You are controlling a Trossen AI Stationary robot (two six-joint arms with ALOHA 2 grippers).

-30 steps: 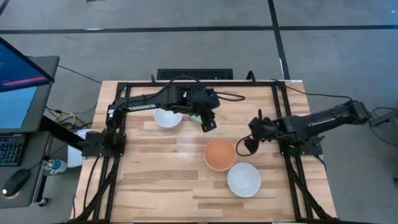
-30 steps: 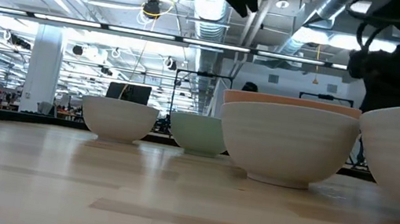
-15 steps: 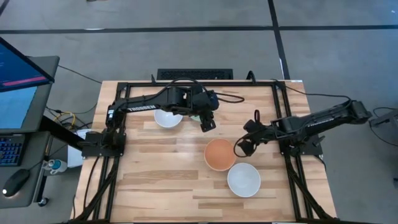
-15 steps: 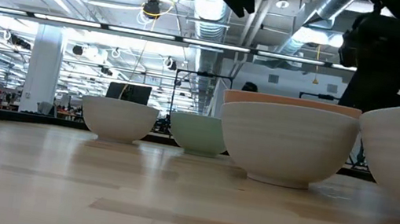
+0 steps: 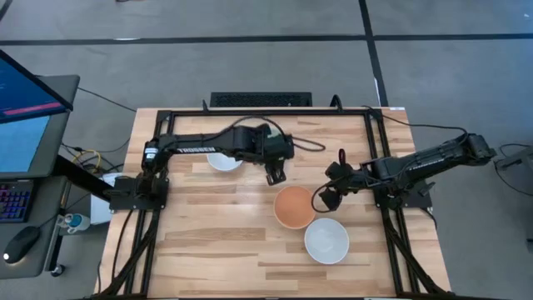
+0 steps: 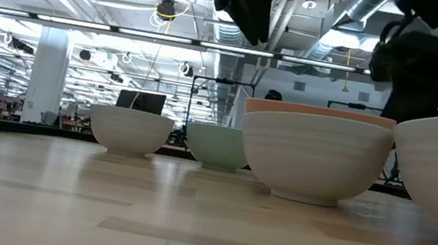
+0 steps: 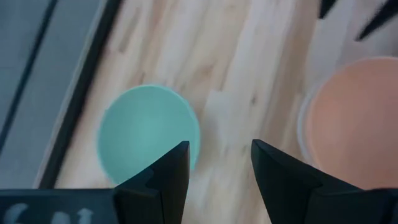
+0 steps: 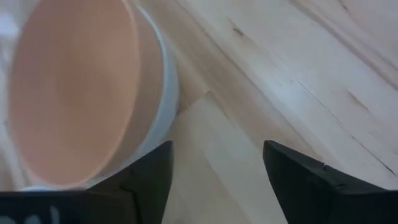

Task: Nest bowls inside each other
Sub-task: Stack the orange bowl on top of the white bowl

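An orange bowl (image 5: 295, 207) sits nested in a white bowl (image 6: 314, 158) at the table's middle; only its rim (image 6: 320, 112) shows above the white one. A second white bowl (image 5: 326, 240) stands just nearer. A third white bowl (image 5: 221, 160) stands toward the far left, partly under my left arm. The mint green bowl (image 7: 149, 134) rests on the wood beside it, hidden by the arm in the high view. My left gripper (image 5: 275, 174) hangs open above the table between the mint and orange bowls. My right gripper (image 5: 326, 199) is open beside the orange bowl's right rim.
A black metal frame (image 5: 371, 117) borders the tabletop on the left, right and far sides. A keyboard (image 5: 261, 99) lies past the far edge. A monitor (image 5: 25, 108) stands off the left. Bare wood (image 5: 216, 250) shows at the near left.
My left gripper has moved toward the table's near edge, away from the mint bowl and closer to the orange bowl. My right gripper has shifted a little to the left, nearer the orange bowl's rim. The bowls have stayed where they were.
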